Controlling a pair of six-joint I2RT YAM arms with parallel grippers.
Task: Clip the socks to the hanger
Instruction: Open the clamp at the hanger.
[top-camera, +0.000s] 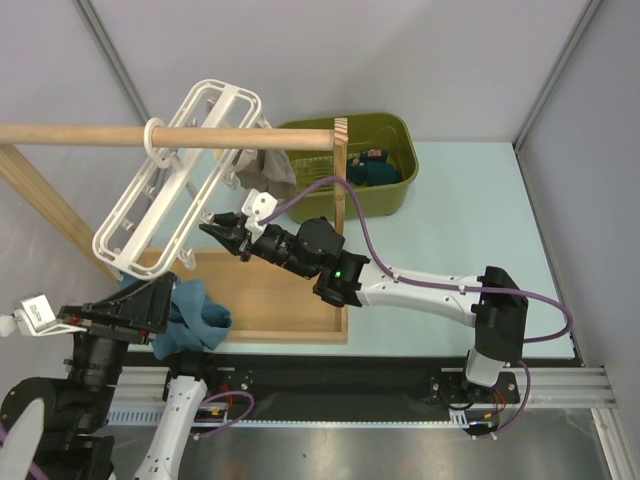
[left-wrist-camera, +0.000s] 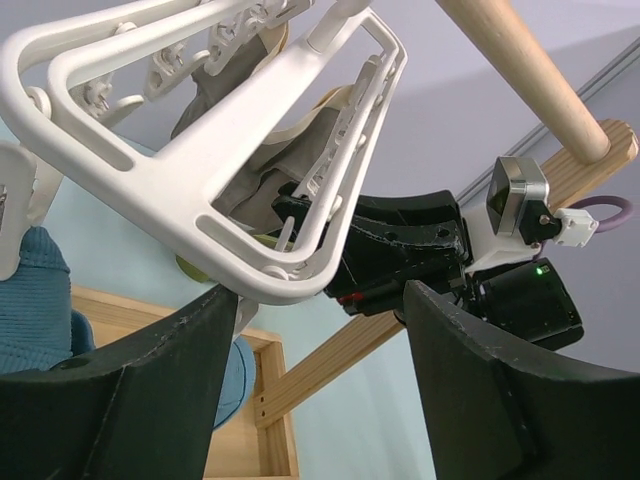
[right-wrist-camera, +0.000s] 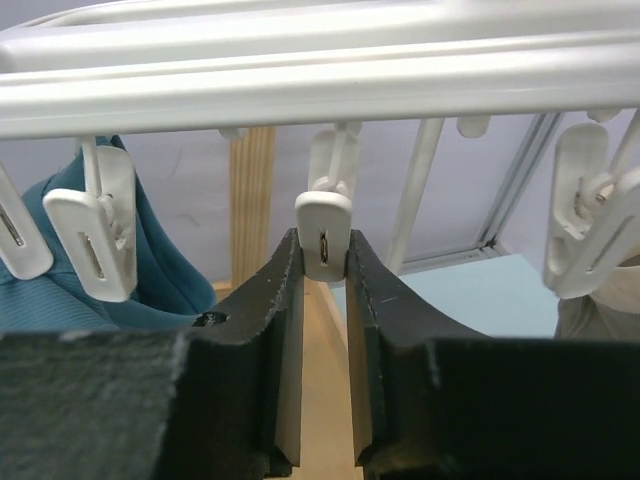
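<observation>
The white hanger (top-camera: 170, 190) hangs by its ring from the wooden rod; it also shows in the left wrist view (left-wrist-camera: 200, 200) and the right wrist view (right-wrist-camera: 320, 80). My right gripper (top-camera: 215, 232) is shut on one dangling clip peg (right-wrist-camera: 323, 235) at the frame's lower right side, its fingertips (right-wrist-camera: 290, 260) pressing the peg's sides. A teal sock (top-camera: 195, 315) hangs beside my left gripper (top-camera: 165, 305), just under the hanger's low corner; whether a peg holds it I cannot tell. The left jaws (left-wrist-camera: 320, 290) stand wide open and empty, the sock (left-wrist-camera: 35, 300) outside the left finger. A grey sock (top-camera: 270, 170) hangs from the hanger.
The wooden rod (top-camera: 200, 135) and post (top-camera: 340, 190) stand on a wooden tray base (top-camera: 280, 300). An olive green basket (top-camera: 395, 130) behind the post holds more teal socks (top-camera: 375, 170). The right arm stretches across the tray.
</observation>
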